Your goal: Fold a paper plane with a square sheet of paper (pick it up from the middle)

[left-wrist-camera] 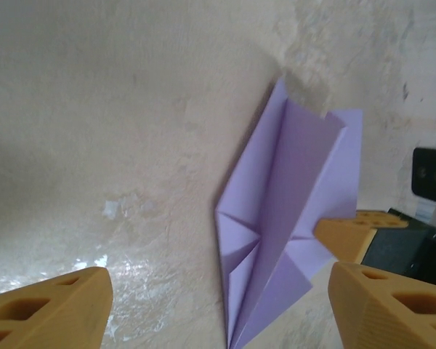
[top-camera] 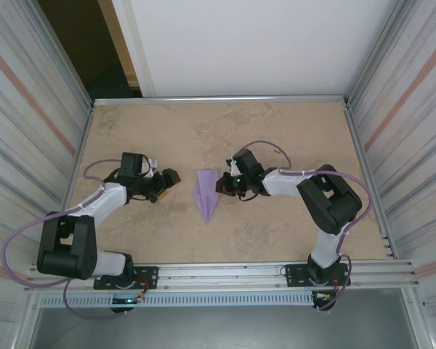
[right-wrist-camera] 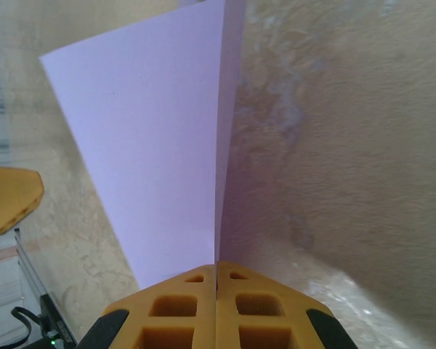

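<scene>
Lavender plane (top-camera: pixel 207 195) sits mid worktop (top-camera: pixel 291 131), apparently nearly folded. Right end effector (top-camera: pixel 222 183) pinches its wing edge; left end effector (top-camera: pixel 171 179) is spread just beside it. Next move probably calls for a gentle release.

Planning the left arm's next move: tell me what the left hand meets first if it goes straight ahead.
The plane, probably: it sits straight ahead of the open left hand, with the right hand shut on its far side.

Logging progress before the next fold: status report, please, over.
Right tool shut on paper plane. Left tool open, beside it. Plane folded, on table. No obstacle nearby.
</scene>
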Motion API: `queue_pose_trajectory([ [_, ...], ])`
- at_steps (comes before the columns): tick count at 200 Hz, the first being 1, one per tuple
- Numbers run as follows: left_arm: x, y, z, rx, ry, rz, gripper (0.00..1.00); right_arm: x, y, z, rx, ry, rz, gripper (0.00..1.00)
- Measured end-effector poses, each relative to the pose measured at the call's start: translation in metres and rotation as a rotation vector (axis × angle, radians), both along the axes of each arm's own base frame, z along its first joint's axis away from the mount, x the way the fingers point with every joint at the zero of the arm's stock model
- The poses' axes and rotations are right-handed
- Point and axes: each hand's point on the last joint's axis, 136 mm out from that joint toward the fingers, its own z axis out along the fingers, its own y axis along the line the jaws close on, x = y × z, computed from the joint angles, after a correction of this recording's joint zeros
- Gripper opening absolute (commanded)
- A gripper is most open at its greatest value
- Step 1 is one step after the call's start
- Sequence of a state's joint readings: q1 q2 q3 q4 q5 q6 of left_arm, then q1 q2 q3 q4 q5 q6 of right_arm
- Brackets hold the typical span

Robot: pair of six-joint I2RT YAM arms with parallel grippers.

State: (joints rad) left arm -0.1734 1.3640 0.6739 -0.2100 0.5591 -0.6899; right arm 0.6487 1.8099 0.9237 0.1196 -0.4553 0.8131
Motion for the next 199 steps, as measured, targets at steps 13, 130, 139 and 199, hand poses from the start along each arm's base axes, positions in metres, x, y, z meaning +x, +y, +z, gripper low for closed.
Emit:
queue_pose_trajectory([
  [13,-0.003,-0.008,-0.004,-0.003,0.013,-0.020,0.72,0.002,-0.003,-0.001,0.004,-0.001,-0.007,0.02],
  [130,-0.002,-0.070,-0.035,-0.084,0.088,-0.197,0.39,0.000,-0.012,-0.011,-0.009,0.007,-0.017,0.01],
  [139,0.000,-0.072,-0.035,-0.091,0.086,-0.201,0.38,0.000,-0.012,-0.011,-0.009,0.007,-0.017,0.01],
  [199,0.015,-0.086,-0.035,-0.121,0.075,-0.245,0.20,0.000,-0.012,-0.011,-0.009,0.007,-0.017,0.00],
])
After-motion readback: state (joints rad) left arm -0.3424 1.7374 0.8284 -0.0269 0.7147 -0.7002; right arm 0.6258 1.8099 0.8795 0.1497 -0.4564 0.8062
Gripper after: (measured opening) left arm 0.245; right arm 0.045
